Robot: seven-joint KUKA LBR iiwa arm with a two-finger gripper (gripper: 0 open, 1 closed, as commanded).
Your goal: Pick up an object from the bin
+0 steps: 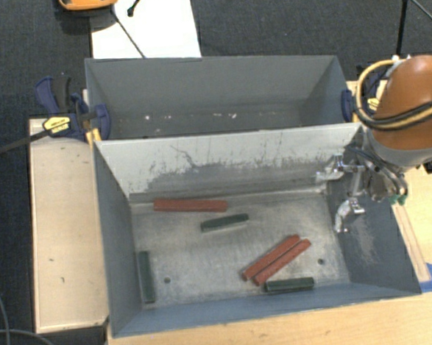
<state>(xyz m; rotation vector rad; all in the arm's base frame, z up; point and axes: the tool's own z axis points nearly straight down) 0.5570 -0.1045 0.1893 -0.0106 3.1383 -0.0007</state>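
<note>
My end effector (337, 196) hangs at the right side of the bin (222, 160), over the spot where the flat floor meets the sloping right wall. Its two metal fingers (344, 214) stand apart. I see only bare grey metal between them, so I read it as open and empty. The orange wrist cover (413, 91) and its looped cables (378, 120) sit above the right rim, which fits an arm coming in from that side.

Nothing lies directly under the end effector. The nearest candidates are the pair of reddish-brown bars (277, 258), lying side by side on a diagonal, to its left and toward the front wall. They are pressed together along their length. I judge that a grasp across them would close on both, or slip off the outer one.

Just in front of the pair, a short dark green bar (289, 285) lies nearly parallel to the front wall and close to it. That leaves little room on that side.

Farther left, a small dark green bar (225, 222) lies alone in mid-floor, and I think its open sides make it the easiest pick. Behind it, a long reddish-brown bar (190, 204) lies near the foot of the back wall. Another dark green bar (145, 276) lies along the foot of the left wall, well away from the end effector.
</note>
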